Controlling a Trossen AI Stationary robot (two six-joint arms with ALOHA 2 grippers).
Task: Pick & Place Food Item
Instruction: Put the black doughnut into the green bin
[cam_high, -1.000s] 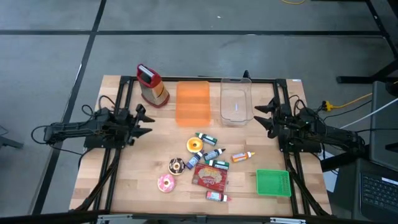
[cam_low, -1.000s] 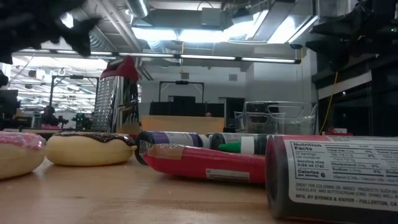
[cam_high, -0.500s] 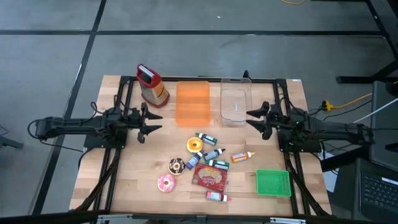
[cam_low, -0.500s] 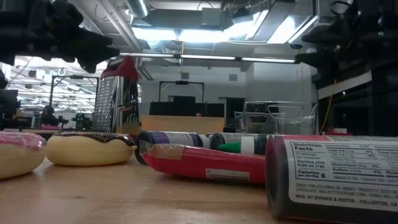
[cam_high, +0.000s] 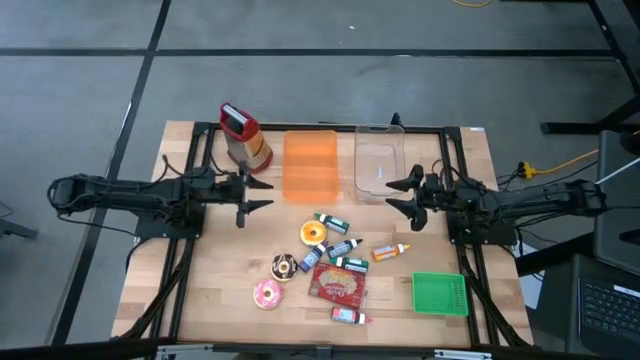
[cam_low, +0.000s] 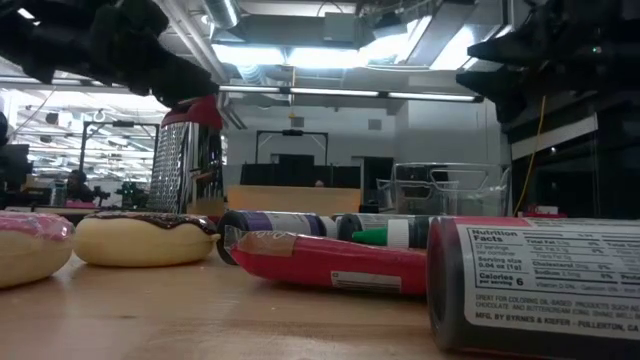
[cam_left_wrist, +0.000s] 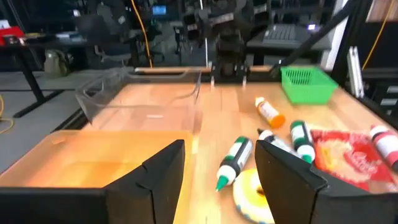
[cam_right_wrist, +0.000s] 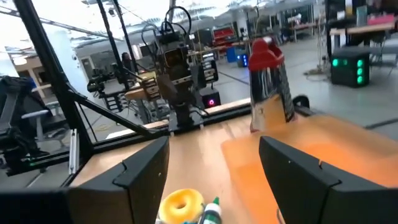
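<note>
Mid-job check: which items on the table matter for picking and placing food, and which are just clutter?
Job items: yellow donut; chocolate donut; pink donut; orange tray; clear container; green basket.

Clutter: grater; red packet; icing tubes.

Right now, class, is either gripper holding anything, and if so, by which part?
Nothing is held. The left gripper and the right gripper both hang open and empty above the table, facing each other.
</note>
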